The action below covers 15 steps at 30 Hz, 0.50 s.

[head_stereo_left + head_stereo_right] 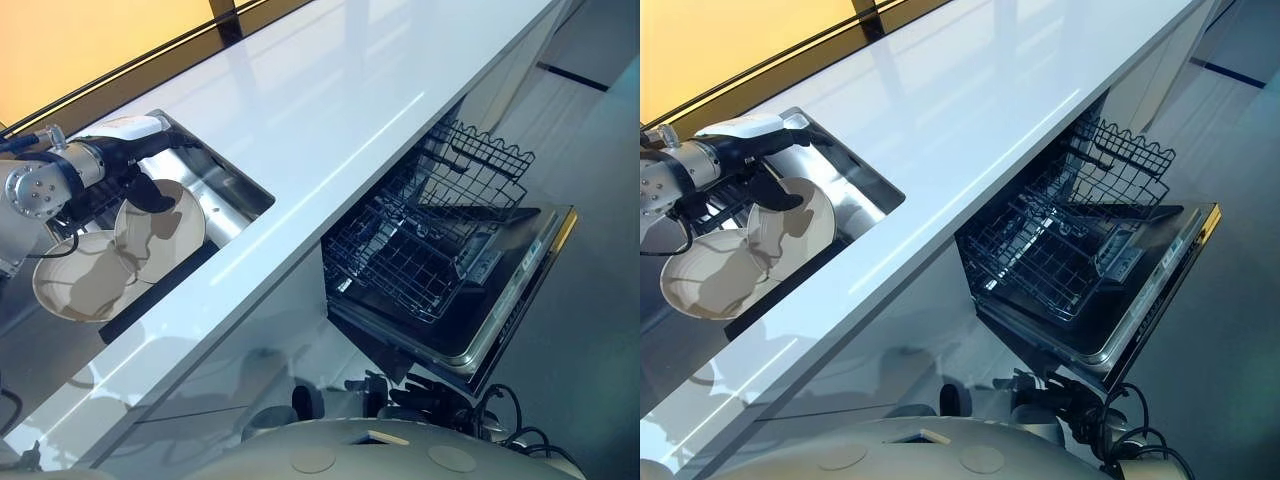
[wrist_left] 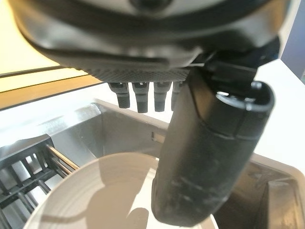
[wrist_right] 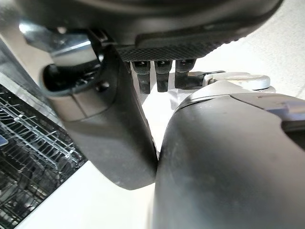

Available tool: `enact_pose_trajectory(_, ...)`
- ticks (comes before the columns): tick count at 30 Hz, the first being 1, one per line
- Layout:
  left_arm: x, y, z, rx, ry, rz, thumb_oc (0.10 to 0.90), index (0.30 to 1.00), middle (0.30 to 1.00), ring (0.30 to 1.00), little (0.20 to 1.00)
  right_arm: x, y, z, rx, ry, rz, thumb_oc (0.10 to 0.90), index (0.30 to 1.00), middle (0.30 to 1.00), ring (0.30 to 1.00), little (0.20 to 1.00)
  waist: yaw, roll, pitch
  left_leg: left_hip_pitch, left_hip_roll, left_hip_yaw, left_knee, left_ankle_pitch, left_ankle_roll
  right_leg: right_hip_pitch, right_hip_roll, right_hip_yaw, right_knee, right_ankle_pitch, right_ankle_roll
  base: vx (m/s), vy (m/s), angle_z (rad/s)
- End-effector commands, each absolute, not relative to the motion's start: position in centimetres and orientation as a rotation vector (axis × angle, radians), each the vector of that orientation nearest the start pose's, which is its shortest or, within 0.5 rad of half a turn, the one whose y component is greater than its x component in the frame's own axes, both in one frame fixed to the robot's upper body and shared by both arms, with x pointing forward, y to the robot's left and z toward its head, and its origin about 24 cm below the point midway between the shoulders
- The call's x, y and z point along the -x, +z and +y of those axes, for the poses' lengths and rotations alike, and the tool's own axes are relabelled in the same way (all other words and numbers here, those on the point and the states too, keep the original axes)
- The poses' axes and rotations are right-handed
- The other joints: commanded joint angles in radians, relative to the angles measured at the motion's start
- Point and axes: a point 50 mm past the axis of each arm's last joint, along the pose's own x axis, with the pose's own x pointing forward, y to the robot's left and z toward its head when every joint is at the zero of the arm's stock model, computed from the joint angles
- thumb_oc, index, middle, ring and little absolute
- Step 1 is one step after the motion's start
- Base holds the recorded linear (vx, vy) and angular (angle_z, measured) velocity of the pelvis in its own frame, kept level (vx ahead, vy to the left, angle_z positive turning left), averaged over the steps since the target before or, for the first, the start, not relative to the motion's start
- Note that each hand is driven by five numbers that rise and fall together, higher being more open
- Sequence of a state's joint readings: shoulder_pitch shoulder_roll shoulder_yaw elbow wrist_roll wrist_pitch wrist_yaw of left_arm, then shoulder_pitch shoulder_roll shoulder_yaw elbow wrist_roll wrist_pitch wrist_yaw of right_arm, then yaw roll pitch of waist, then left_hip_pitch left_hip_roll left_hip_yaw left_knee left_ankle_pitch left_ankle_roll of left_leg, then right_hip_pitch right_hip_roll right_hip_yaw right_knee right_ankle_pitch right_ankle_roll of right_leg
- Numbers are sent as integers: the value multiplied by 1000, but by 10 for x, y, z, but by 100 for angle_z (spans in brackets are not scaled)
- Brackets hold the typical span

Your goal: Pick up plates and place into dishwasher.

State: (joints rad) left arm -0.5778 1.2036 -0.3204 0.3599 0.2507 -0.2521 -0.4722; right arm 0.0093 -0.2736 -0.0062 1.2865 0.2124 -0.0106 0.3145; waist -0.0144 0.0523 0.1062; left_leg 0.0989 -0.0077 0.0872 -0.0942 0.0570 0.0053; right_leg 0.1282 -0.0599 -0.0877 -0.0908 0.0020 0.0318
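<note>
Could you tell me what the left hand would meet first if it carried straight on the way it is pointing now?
Most likely the tilted plate in the sink. The left hand hangs just above its rim, thumb over the plate's face. Depth is unclear, so contact may already exist. A second plate lies beside it.

A long table (image 1: 330,110) runs from 7 o'clock up to 1 o'clock across the head views. A sink (image 1: 235,195) is sunk into it at 9 o'clock. Two plates stand in the sink, the upper plate (image 1: 165,225) leaning just beside and partly over the lower plate (image 1: 80,280), with a rack (image 2: 26,164) beside them. The left hand (image 1: 145,185) sits over the upper plate. Below the table's front edge, at 4 o'clock, the dishwasher door (image 1: 520,290) lies open with the wire basket (image 1: 420,240) pulled out over it.
</note>
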Motion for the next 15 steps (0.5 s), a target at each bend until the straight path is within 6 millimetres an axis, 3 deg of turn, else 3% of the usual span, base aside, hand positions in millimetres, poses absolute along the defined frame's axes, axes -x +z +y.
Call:
enact_pose_trajectory(1,-309,303,310,-1720,-179,-98,800,900,900,900,900,-65,-153,-275,-87,-95,1278,800,900,900,900,900,-1,73,-16,19,-64,-1,48,-153,67,-97,-15,-18,143,-70,96,0,0,0)
enact_pose_trajectory(6,-307,313,301,-1920,-221,-80,800,900,900,900,900,-66,-151,-281,-83,-113,1284,800,900,900,900,900,0,79,-19,21,-68,-6,48,-155,65,-91,-13,-19,134,-68,94,0,0,0)
enact_pose_trajectory(15,-309,329,280,-1955,-259,-153,800,900,900,900,900,-64,-150,-285,-91,-132,1286,800,900,900,900,900,-6,91,-24,32,-73,-14,34,-153,63,-84,-8,-11,127,-69,92,18,1,1)
